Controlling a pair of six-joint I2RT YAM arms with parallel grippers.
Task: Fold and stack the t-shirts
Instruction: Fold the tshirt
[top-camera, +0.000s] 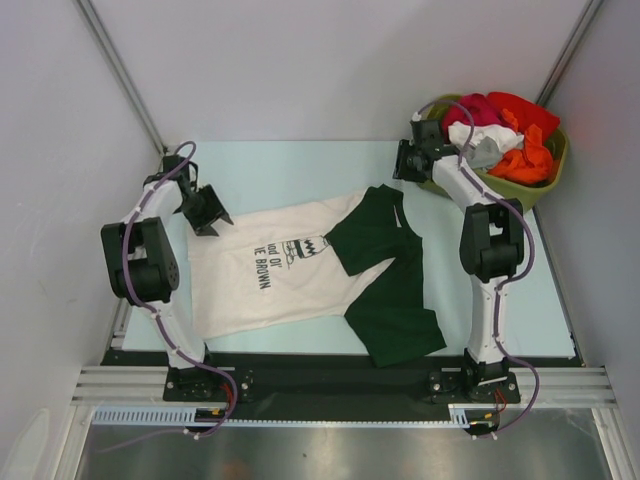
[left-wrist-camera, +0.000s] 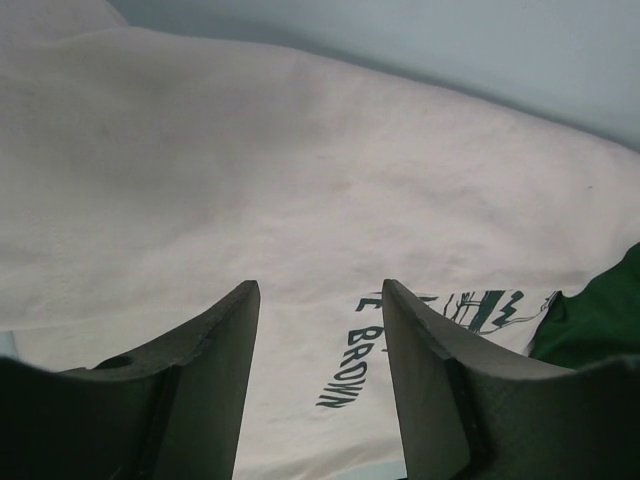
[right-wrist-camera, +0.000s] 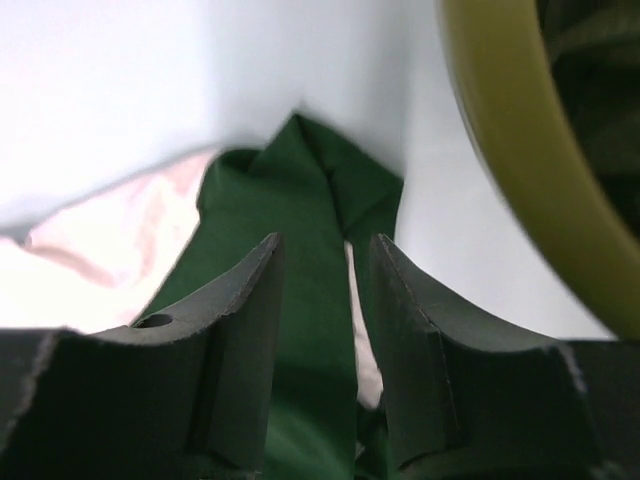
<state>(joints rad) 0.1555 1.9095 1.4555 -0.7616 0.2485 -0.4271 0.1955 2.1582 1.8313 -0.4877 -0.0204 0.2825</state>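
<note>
- The cream-white t-shirt (top-camera: 262, 290) is lying part-folded on the pale blue worktop (top-camera: 300, 165). It's looking like soft matte cotton with a few shallow wrinkles. Black block lettering (top-camera: 262, 266) and a small graphic are showing near its middle.
- Dark green cloth (top-camera: 388, 275) is forming the shirt's own sleeves and shoulders at its right end. It has the same soft look and is folding into rough angled flaps, with its near corner reaching the worktop's near edge.
- The olive-green plastic tub (top-camera: 548, 172), smooth with a rounded rim, is sitting at the far right corner. It's holding a bunched pile of red, orange, white and grey clothes (top-camera: 500, 135).
- The left arm (top-camera: 148, 255) is bending at the elbow, its wrist reaching in over the shirt's far left edge.
- The left fingers (left-wrist-camera: 215, 385), dark and wedge-shaped, are standing apart with nothing between them. They're hanging just over the cream cloth, and the lettering is showing beyond the gap.
- The right arm (top-camera: 490, 240) is stretching out from its base, its wrist turning left right beside the tub.
- The right fingers (right-wrist-camera: 245, 340) are standing apart too, pinching nothing. They're pointing at the green cloth's far tip, and I can't tell whether they're touching it.
</note>
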